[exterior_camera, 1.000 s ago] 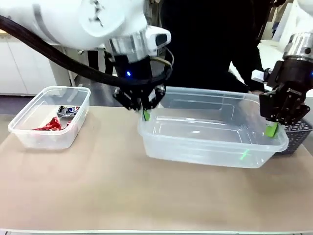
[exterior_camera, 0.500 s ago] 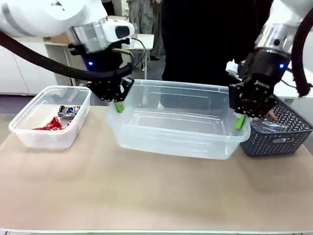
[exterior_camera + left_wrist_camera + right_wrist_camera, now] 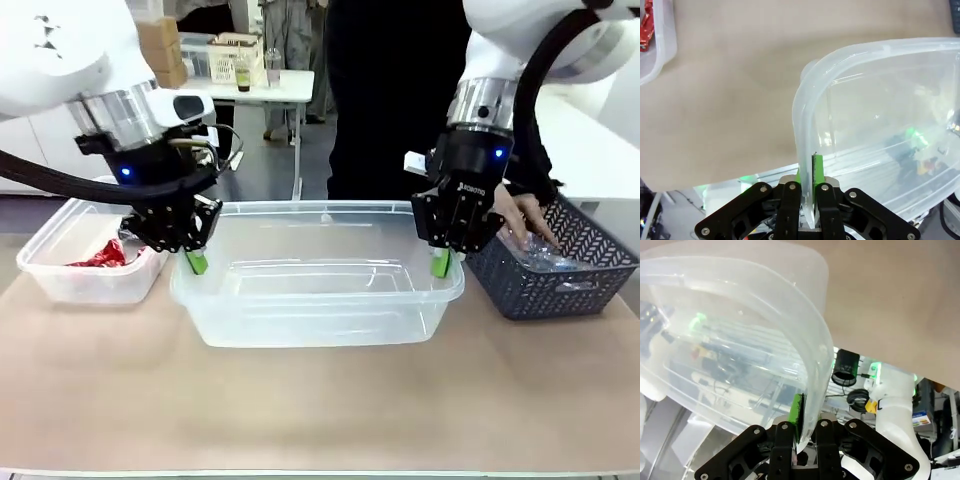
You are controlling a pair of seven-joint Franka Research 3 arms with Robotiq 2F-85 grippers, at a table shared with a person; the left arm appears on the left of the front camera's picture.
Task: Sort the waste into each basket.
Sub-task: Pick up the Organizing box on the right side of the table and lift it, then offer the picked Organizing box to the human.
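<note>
A large clear tub [image 3: 318, 305] sits mid-table between my two arms, with nothing inside it. My left gripper [image 3: 195, 258] is shut on the tub's left rim [image 3: 799, 107], and the rim passes between the green pads [image 3: 817, 170]. On the right rim [image 3: 821, 347], my right gripper [image 3: 440, 262] is likewise shut. A crushed red can [image 3: 100, 255] lies in a small clear tub [image 3: 60, 278] at the left. The dark lattice basket [image 3: 560, 285] at the right holds a clear bottle [image 3: 545, 258], and a person's hand [image 3: 520, 222] reaches into it.
The person in dark clothes stands behind the far edge. The tan tabletop [image 3: 320, 410] in front of the large tub is bare. The small tub nearly touches the large tub's left end, and the lattice basket stands close to its right end.
Both arms have carried the large tub leftward to the middle of the table. The lattice basket has come fully into view, with the person's hand now in it.
</note>
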